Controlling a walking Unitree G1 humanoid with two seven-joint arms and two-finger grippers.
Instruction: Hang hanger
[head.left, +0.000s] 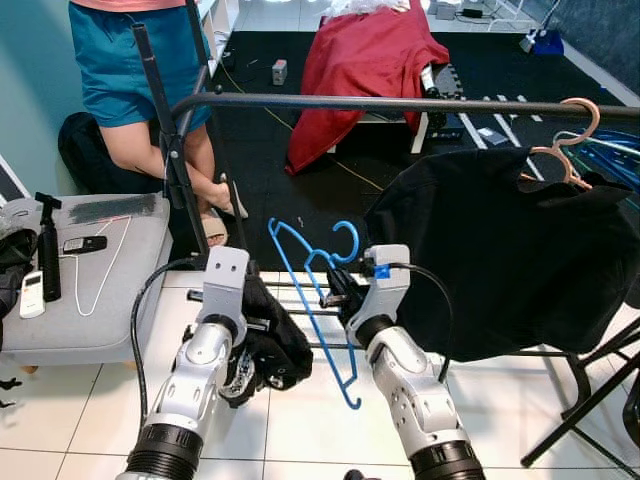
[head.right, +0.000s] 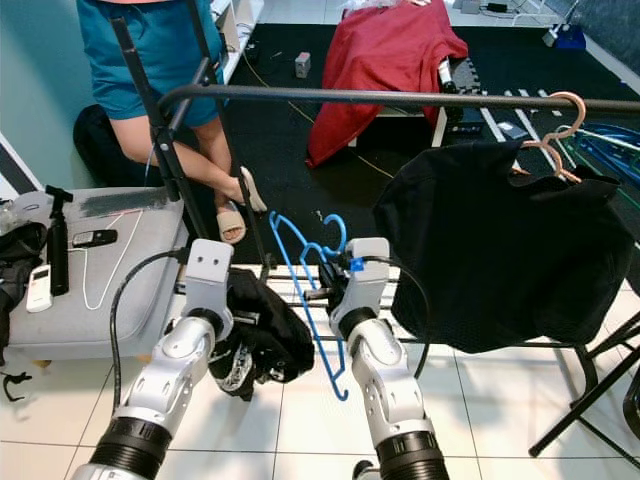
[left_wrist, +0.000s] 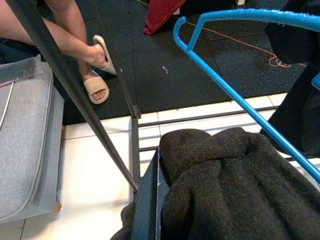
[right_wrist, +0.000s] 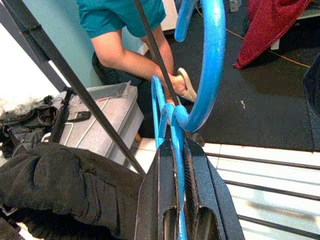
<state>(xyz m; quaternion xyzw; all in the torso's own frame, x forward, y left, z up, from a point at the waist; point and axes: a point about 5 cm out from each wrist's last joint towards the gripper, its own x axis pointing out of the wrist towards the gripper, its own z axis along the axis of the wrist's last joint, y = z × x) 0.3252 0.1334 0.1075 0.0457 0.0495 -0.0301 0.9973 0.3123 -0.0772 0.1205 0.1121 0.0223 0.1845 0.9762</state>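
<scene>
While my right gripper (right_wrist: 176, 165) pinches the blue hanger (head.left: 312, 300), the rail (head.left: 400, 103) at twelve o'clock may snag its hook; left gripper (left_wrist: 165, 200) clamps a dark garment (left_wrist: 225, 190).

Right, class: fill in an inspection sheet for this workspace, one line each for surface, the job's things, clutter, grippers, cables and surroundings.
Surface: white tiled floor, black mat beyond.
Job's things: blue hanger, clear of the black rail; a black garment on a pink hanger hangs there.
Clutter: dark knit garment; phone and remote on the grey seat.
Grippers: right gripper shut on the blue hanger; left gripper shut on the knit garment.
Cables: white cable on the seat.
Surroundings: person behind the rack; red cloth.
</scene>
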